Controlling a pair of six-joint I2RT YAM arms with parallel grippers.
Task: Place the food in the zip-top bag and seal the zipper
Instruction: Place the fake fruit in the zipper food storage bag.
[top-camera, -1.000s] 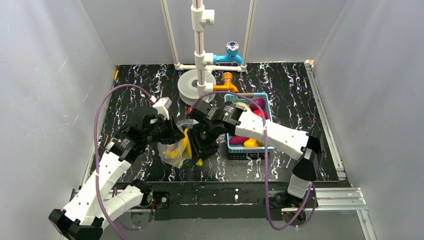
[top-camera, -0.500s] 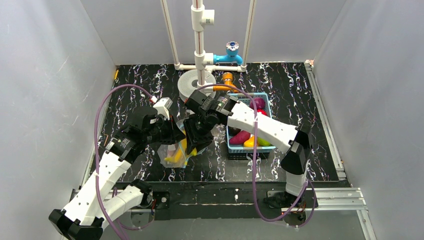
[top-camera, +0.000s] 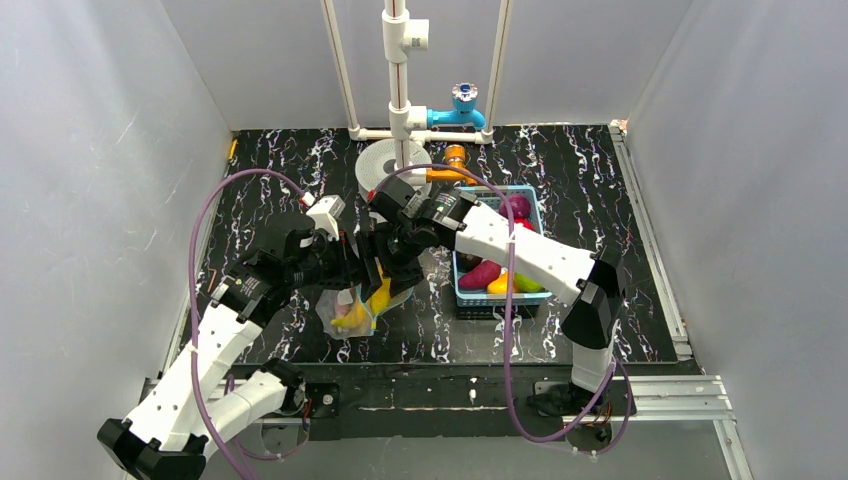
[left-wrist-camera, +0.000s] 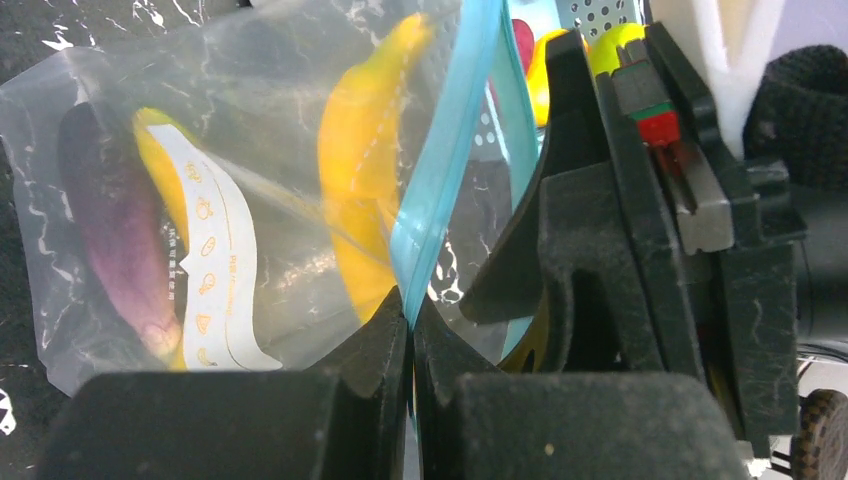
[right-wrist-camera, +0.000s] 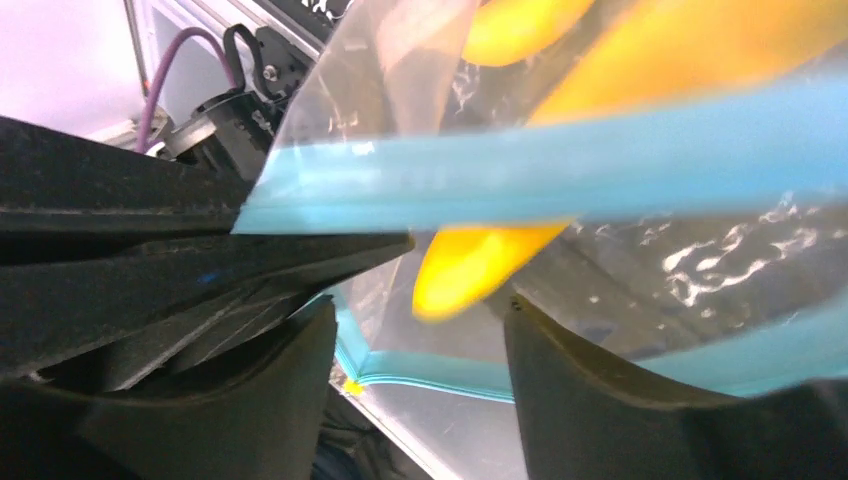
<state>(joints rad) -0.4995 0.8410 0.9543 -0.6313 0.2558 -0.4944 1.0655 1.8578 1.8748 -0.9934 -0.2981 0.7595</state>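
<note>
The clear zip-top bag (top-camera: 343, 312) lies left of centre with yellow bananas (top-camera: 380, 293) and a purple eggplant (left-wrist-camera: 110, 230) inside, beside its white label patch (left-wrist-camera: 205, 270). My left gripper (left-wrist-camera: 412, 322) is shut on the blue zipper strip (left-wrist-camera: 440, 190) and holds the bag's mouth up; the top view shows it (top-camera: 350, 268) at the bag's upper edge. My right gripper (right-wrist-camera: 415, 365) is open at the bag's mouth, right next to the left gripper (right-wrist-camera: 150, 250). A banana tip (right-wrist-camera: 480, 265) shows just beyond its fingers, behind the zipper (right-wrist-camera: 560, 170).
A light-blue basket (top-camera: 487, 298) right of the bag holds more toy food, including a maroon sweet potato (top-camera: 480, 273) and a yellow piece (top-camera: 503, 284). A white disc (top-camera: 385, 168), an orange tap (top-camera: 455, 165), a blue tap (top-camera: 462, 105) and white pipes (top-camera: 398, 80) stand behind.
My right gripper has moved left and away from the table's front, from beside the bag up to its mouth, close against the left gripper. The left gripper keeps its hold on the zipper.
</note>
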